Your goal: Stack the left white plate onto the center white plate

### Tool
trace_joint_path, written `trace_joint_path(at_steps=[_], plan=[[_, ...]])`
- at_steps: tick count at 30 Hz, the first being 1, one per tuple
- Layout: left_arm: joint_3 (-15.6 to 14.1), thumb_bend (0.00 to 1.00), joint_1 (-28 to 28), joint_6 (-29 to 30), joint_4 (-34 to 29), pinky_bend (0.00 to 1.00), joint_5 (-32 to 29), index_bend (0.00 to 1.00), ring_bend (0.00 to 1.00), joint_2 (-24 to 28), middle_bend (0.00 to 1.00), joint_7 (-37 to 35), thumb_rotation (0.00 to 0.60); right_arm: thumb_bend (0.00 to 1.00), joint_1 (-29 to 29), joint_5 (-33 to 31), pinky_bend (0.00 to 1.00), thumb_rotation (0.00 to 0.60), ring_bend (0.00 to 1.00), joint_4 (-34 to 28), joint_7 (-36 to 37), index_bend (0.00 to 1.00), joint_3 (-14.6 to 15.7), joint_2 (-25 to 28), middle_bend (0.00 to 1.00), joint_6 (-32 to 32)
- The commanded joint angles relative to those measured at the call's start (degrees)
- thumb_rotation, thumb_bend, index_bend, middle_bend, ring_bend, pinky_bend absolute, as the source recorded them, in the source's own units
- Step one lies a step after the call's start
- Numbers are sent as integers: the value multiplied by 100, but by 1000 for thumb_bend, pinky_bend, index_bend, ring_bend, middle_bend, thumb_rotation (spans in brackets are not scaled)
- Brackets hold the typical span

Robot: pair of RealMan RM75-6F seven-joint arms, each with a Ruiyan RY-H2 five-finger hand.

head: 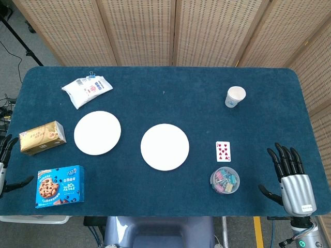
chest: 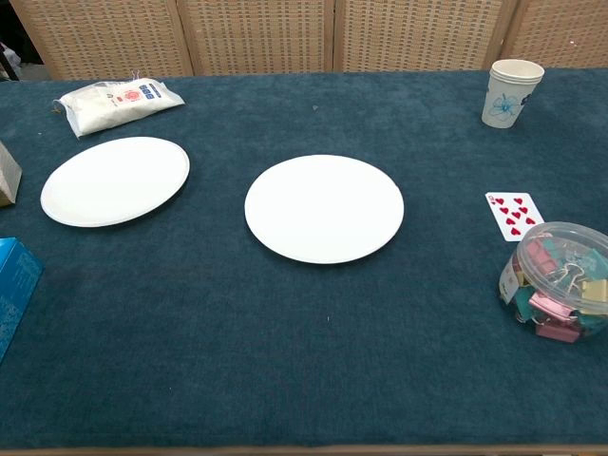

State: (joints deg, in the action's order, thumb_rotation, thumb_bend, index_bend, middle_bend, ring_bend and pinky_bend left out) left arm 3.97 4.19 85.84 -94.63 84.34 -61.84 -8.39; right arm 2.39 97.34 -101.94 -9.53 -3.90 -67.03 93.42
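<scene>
On the bench: a dark blue cloth-covered bench (head: 155, 82) carries every item, both plates flat and bare.
Left plate: round white left plate (head: 97, 133) lies left of centre, near a gold rectangular box (head: 42, 137).
Centre plate: round white centre plate (head: 165, 146) lies apart from it, a strip of cloth between.
Left robot hand: black-fingered left robot hand (head: 6, 165) sits at the left bench edge, mostly cropped; visible fingers apart, holding nothing.
Right robot hand: silver-and-black right robot hand (head: 290, 178) rests at the right edge, fingers spread, empty.
Key relation: left plate lies rightward and forward of the left robot hand, judged much the nearer; plate round, no long axis.
Status: stacking not begun.
</scene>
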Motion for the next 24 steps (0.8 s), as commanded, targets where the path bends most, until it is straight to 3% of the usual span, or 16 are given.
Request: trace_joint_path(at_steps=[1,10,20,24], plan=[[1,32,17,-39,4,0,-19,17,0,-3,0,8,600,0,5,-60,0,600,0,-26,41,0,-2,26,0,-39],[4,32,227,-395,198,0,-111,17,0,-234,0,376,600,0,-7,-154,0,600,0,-130,406,0,-18,195,0,-24],[306,33,1318,-1885,1240,0,-270,1,0,-797,0,-82,600,0,9,-327,0,600,0,-183,631,0,-65,319,0,-86],[209,19,1710,-2243,1741,0,74,0,0,-971,0,-124,600,0,33,-365,0,600,0,-208,649,0,-62,320,0,-149]])
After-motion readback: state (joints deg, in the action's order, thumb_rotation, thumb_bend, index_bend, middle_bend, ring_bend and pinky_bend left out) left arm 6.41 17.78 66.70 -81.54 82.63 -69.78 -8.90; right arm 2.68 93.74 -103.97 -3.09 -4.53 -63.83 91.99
